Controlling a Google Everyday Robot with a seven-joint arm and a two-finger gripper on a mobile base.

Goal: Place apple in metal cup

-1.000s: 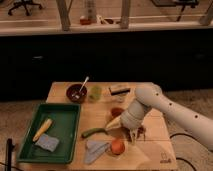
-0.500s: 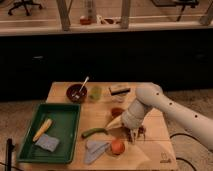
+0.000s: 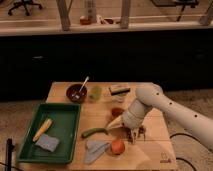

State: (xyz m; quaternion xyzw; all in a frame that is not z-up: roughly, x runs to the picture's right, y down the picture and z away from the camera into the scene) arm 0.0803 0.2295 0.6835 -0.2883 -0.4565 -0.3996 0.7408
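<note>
The apple (image 3: 118, 146), small and orange-red, sits low near the front edge of the wooden table (image 3: 150, 155). It touches a grey cloth (image 3: 94, 149) on its left. A thin dark edge shows under the apple. I cannot tell whether that edge is the metal cup, and no metal cup shows elsewhere. My gripper (image 3: 136, 133) points down at the end of the white arm (image 3: 150, 102). It is well above the table, right of and a little behind the apple, apart from it and holding nothing that I can see.
A long green vegetable (image 3: 94, 132) lies left of the gripper and a small red dish (image 3: 117, 111) behind it. At the back stand a dark brown bowl with a spoon (image 3: 77, 93), a yellow-green cup (image 3: 95, 93) and a dark block (image 3: 120, 90). A green tray (image 3: 62, 112) holds a yellow item and a grey sponge.
</note>
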